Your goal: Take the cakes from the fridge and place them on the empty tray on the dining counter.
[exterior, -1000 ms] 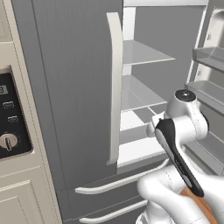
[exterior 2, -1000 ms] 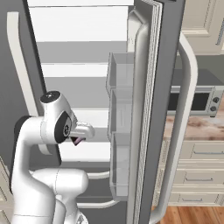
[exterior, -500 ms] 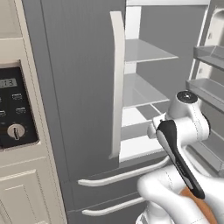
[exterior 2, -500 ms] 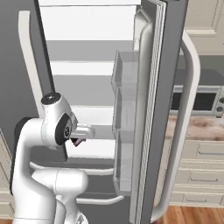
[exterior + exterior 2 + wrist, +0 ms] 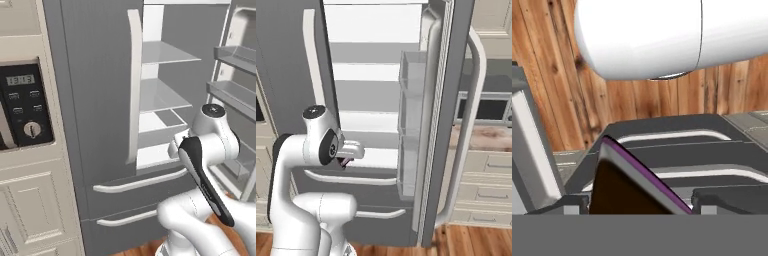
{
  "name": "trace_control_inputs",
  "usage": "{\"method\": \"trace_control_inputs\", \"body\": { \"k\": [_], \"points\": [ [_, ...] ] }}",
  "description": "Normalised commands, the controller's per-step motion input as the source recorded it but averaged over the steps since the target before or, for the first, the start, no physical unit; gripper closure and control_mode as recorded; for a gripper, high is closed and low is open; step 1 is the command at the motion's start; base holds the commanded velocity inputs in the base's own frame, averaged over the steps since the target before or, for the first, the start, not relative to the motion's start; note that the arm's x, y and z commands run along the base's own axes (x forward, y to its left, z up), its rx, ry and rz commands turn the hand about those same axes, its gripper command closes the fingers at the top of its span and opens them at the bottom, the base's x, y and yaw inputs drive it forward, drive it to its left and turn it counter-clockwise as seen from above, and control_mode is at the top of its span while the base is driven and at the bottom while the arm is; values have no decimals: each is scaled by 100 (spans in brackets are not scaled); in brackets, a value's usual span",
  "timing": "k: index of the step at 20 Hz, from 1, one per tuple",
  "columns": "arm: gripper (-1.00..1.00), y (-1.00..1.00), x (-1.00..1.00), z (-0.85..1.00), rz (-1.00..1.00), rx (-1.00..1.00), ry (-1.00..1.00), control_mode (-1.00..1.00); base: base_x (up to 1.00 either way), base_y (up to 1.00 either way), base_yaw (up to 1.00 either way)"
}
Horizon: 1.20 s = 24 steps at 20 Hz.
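Observation:
A dark chocolate cake wedge (image 5: 624, 192) with a pink-white layer on its edge sits between my two fingertips, touching both. My gripper (image 5: 644, 200) is shut on it and points down at the wood floor, so the wedge hangs in the air. From the right base, the gripper (image 5: 345, 162) is in front of the fridge (image 5: 376, 90) at the height of its lowest shelf, with a dark bit under the hand. The fridge's left door (image 5: 95, 100) is shut and its right door (image 5: 443, 120) stands open. The tray and the dining counter are out of view.
A cream cabinet with a black oven panel (image 5: 27, 107) stands left of the fridge. The open door's bins (image 5: 232, 90) hang close to my arm on the right. Beyond that door are a microwave (image 5: 483, 107) and a marbled countertop (image 5: 488, 137).
Both base views have slid, bringing the oven panel further into the left one: the base is driving. The arm keeps its pose and the wedge stays in the gripper.

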Motion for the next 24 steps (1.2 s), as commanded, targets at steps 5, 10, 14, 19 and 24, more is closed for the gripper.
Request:
{"method": "trace_control_inputs", "body": {
  "k": [5,10,14,19,24],
  "points": [
    [100,0,0,0,0,0,0,100,-68,31,0],
    [100,0,0,0,0,0,0,100,-70,28,-13],
    [100,0,0,0,0,0,0,100,-68,31,-22],
    [100,0,0,0,0,0,0,100,-72,25,-27],
    [100,0,0,0,0,0,0,100,-63,22,-33]
  ]
}}
